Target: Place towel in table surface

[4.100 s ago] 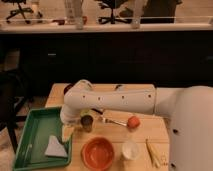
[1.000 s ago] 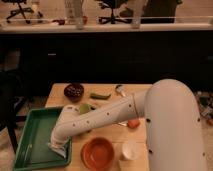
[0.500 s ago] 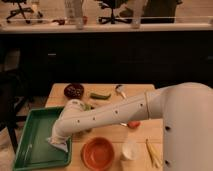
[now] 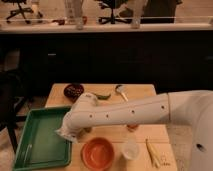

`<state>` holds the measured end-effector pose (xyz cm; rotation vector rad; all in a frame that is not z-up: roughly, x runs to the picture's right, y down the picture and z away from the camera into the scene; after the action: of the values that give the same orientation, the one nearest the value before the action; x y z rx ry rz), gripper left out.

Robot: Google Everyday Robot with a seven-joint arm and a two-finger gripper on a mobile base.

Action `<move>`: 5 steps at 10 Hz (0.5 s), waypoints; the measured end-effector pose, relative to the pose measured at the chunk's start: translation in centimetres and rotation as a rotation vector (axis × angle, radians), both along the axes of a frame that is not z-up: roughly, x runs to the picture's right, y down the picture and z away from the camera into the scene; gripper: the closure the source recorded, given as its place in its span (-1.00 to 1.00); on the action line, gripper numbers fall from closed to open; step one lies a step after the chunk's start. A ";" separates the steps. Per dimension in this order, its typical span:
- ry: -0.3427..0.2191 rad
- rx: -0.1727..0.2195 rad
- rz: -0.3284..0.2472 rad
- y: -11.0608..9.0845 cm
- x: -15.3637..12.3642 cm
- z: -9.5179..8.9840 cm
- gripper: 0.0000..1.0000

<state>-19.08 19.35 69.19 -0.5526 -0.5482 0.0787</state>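
One part of the task appears done: the claw (image 4: pixel 67 132) is seen closed at the right rim of the green tray (image 4: pixel 35 120). The pale scrap at its tip is judged to be the towel (image 4: pixel 62 136), pinched and held well clear of the tray floor, which looks bare. The towel is yet to be carried over the bare planks of the desk (image 4: pixel 140 92), lowered and released.
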 end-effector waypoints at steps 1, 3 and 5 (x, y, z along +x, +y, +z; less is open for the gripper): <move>0.014 0.006 0.019 -0.7 2.1 0.1 1.00; 0.018 0.009 0.026 -1.1 3.0 0.1 1.00; 0.017 0.010 0.025 -1.1 2.9 0.1 1.00</move>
<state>-16.15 18.29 69.30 -0.5354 -0.5386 0.1043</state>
